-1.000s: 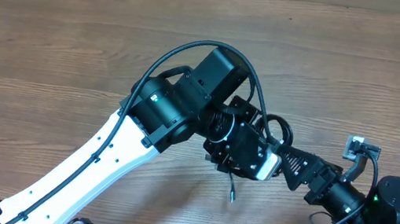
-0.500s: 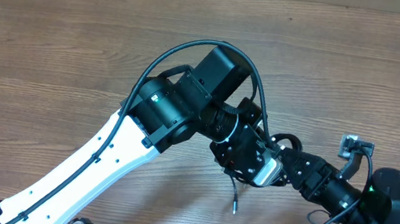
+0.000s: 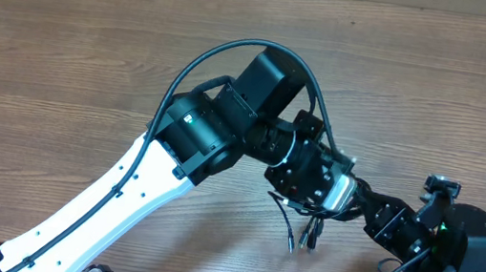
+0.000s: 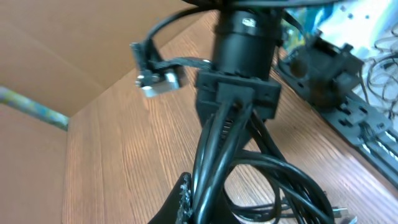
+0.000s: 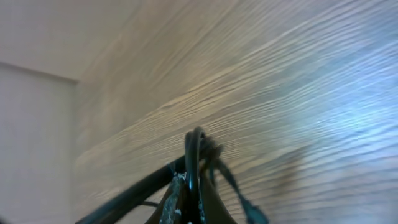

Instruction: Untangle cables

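We judge the step in hand to be the pulling apart: the bundle of thin black flexible cables (image 3: 310, 233) with small plug ends is held up off the brown wood-grain table (image 3: 91, 55), in the right half near the front edge, pinched between both arms. The left gripper (image 3: 331, 195), at the end of the white-and-black arm, looks clamped on the cords, which in its wrist view run up from its pad as a tight sheaf with loops sagging below (image 4: 214, 155). The right gripper (image 3: 360, 204) meets it from the lower right, and in its own blurred view its fingers (image 5: 174, 202) are pressed together around a cable loop standing up between them (image 5: 195, 149). Next, as we read it, the right gripper must open and let go while the left keeps its hold, so that the loops slide free rather than cinch into a knot, and the hanging ends must not snag. Against the frame half a second back, we now see at least three plug ends dangling under the grippers where only one showed, the left wrist has shifted a little rightward, and the right arm has drawn back toward its base.
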Controlling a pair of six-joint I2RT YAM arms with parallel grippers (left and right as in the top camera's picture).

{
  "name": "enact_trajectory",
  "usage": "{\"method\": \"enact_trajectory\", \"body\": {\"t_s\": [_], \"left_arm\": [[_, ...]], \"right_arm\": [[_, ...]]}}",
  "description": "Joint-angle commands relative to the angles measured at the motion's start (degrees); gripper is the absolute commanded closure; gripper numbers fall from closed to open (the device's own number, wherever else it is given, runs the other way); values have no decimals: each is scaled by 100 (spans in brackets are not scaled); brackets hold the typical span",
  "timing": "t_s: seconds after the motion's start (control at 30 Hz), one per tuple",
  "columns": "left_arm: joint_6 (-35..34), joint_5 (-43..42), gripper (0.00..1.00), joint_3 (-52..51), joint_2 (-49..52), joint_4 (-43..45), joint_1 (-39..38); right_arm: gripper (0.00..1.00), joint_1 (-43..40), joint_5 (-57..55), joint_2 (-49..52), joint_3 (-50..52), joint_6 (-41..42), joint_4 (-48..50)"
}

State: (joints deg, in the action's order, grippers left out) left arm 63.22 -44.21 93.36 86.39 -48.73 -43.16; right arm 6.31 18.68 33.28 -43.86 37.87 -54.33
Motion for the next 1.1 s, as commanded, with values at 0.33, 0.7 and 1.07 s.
{"method": "enact_trajectory", "body": {"t_s": [0.33, 0.7, 1.07], "left_arm": [[-2802, 208, 96, 129, 7, 1174, 177], [-4588, 929, 96, 129, 9, 1086, 275], [-5215, 1521, 96, 129, 9, 901, 273]], "right_arm": [[96, -39, -964, 17, -111, -35, -540], [0, -37, 85, 17, -111, -42, 313], [0, -37, 1390, 17, -111, -645, 916]]}}
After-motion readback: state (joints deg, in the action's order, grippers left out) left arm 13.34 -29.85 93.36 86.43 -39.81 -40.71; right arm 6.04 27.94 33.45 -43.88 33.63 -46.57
